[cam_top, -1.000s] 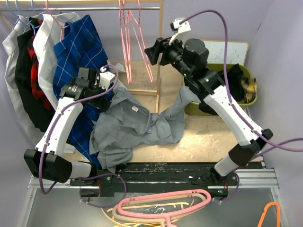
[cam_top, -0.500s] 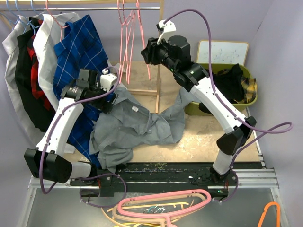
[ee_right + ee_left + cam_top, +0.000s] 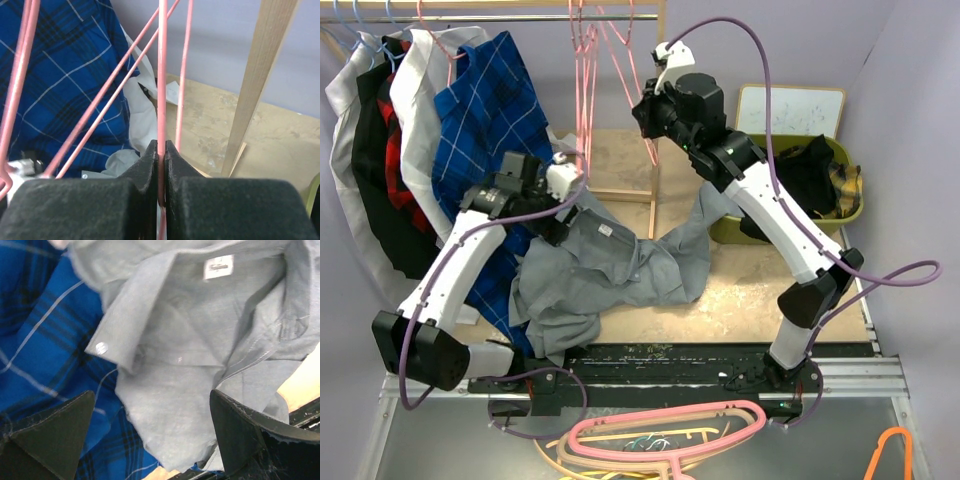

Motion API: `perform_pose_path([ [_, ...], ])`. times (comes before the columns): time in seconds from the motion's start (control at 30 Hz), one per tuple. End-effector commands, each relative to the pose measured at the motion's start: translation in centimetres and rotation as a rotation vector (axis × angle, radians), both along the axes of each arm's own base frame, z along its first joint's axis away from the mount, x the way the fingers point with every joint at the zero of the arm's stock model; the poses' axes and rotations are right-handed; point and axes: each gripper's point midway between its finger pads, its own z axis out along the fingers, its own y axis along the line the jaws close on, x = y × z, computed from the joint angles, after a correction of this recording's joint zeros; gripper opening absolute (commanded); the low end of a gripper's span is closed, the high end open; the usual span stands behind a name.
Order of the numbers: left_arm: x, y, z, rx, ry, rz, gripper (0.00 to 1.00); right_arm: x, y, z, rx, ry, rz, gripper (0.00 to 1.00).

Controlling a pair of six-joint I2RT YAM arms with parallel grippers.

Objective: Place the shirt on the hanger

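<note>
The hanger (image 3: 161, 75), free a moment earlier, hung from the rail (image 3: 520, 17) with its upright wire pinched between the right fingers (image 3: 140, 170), apparently one of several alike, while the shirt (image 3: 610, 265) lay crumpled on the tabletop (image 3: 760, 290) beneath the spread left fingers (image 3: 55, 425).

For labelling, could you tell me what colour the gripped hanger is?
Pink; the hanger shows best in right wrist view.

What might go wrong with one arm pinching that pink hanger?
1. The right gripper is shut on one thin wire of the hanger, with other pink hangers close beside it; pulling may snag them.
2. The left gripper is open over the shirt collar, which lies against the blue checked shirt; closing might catch both.
</note>
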Motion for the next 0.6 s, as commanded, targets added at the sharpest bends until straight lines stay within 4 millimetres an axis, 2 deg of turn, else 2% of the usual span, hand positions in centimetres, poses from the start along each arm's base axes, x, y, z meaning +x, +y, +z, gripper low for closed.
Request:
perform_pose_path([
  [0.0, 1.9, -2.5, -0.6, 0.098, -0.089, -0.052, 1.0, -2.1, -2.4, 7.6, 0.062, -0.15, -0.024, 0.0],
  [0.13, 4.5, -2.2, -0.9, 0.158, -0.153, -0.019, 1.0, -3.1, -3.4, 9.6, 0.075, -0.19, -0.03, 0.0],
  [0.3, 6.7, -1.7, -1.8, 0.222, -0.202, -0.011, 0.91, -5.5, -3.5, 11.4, 0.11, -0.215, 0.037, 0.0],
  [0.37, 7.1, -1.6, -2.4, 0.236, -0.194, -0.007, 0.84, -6.3, -3.4, 11.6, 0.118, -0.214, 0.067, 0.0],
  [0.47, 7.6, -1.8, -3.2, 0.239, -0.184, -0.01, 0.64, -7.7, -3.3, 11.4, 0.135, -0.212, 0.113, 0.0],
  [0.5, 7.6, -2.0, -3.4, 0.236, -0.179, -0.015, 0.6, -8.1, -3.3, 11.2, 0.139, -0.209, 0.127, 0.0],
  [0.57, 7.7, -2.2, -3.8, 0.232, -0.171, -0.023, 0.6, -9.2, -3.4, 11.0, 0.154, -0.199, 0.153, 0.0],
])
